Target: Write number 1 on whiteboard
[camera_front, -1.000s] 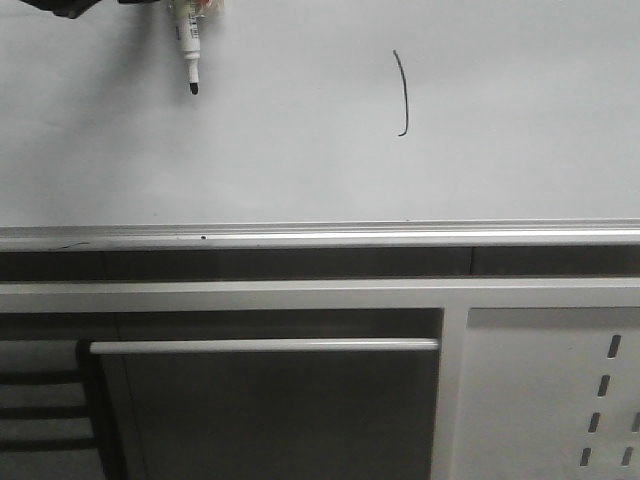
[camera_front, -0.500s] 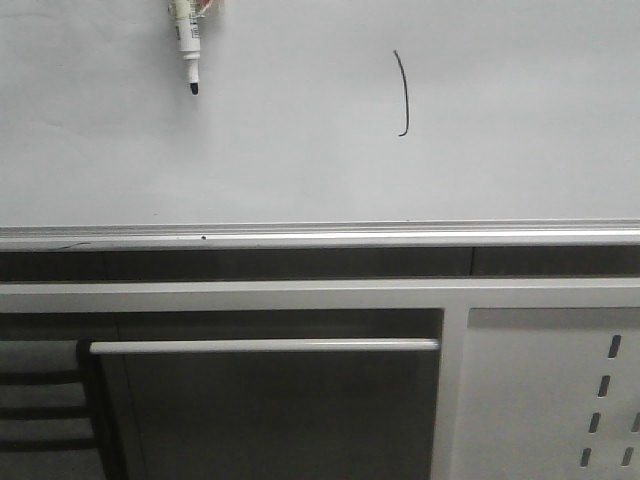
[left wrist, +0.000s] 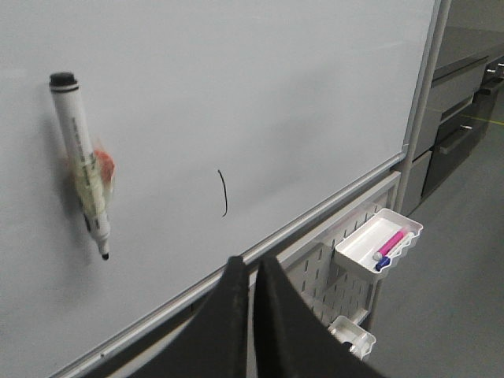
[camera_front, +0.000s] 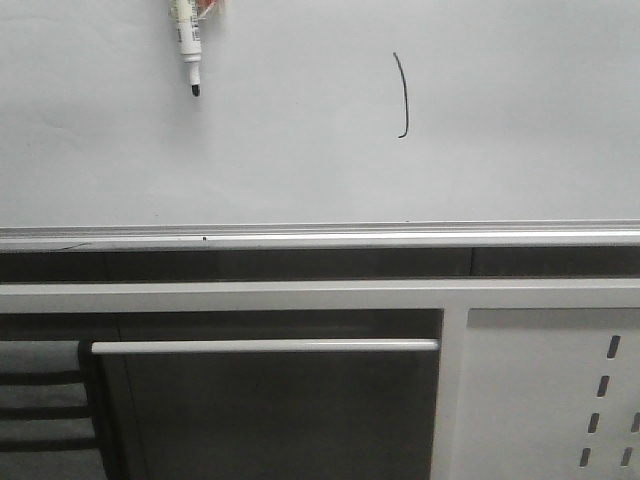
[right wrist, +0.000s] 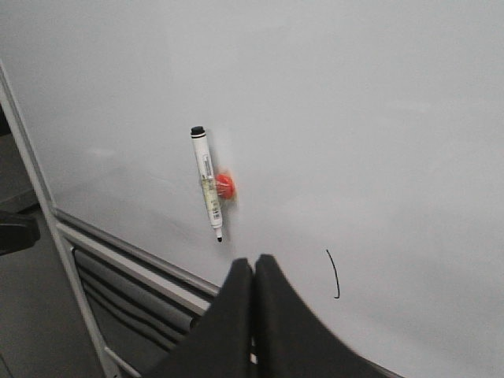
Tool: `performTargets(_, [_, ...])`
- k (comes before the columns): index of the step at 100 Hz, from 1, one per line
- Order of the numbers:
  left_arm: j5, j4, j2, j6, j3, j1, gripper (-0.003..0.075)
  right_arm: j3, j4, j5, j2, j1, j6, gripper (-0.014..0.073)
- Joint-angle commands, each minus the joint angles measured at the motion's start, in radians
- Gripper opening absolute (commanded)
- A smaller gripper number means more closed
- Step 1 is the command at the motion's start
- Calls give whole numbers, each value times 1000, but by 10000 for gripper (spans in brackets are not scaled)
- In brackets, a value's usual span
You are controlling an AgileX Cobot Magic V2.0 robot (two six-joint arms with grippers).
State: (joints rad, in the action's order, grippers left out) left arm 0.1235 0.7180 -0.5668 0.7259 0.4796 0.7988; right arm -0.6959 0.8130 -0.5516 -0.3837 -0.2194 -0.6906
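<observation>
One number 1 [camera_front: 402,95] marks the seemingly smooth whiteboard [camera_front: 300,170].

Your front camera faces the whiteboard [camera_front: 300,150] squarely and close, taking in its lower part, the rail and the cabinet frame below. Your left wrist camera stands farther back, looking along the board from an angle past the left gripper [left wrist: 250,272]. Your right wrist camera views it obliquely from the other side, over the right gripper [right wrist: 253,272]. All three share the marker [camera_front: 187,45] and the number 1 [camera_front: 402,95].
</observation>
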Motion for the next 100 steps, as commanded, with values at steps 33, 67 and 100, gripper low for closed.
performTargets(33, [-147, 57, 369, -1, -237, 1, -20, 362, 20, 149, 400, 3, -8, -53])
performTargets(67, [-142, 87, 434, -1, -247, 1, -20, 398, 20, 137, 391, 3, -8, -53])
performTargets(100, [-142, 87, 434, -1, -247, 1, -20, 398, 20, 124, 391, 3, -8, -53])
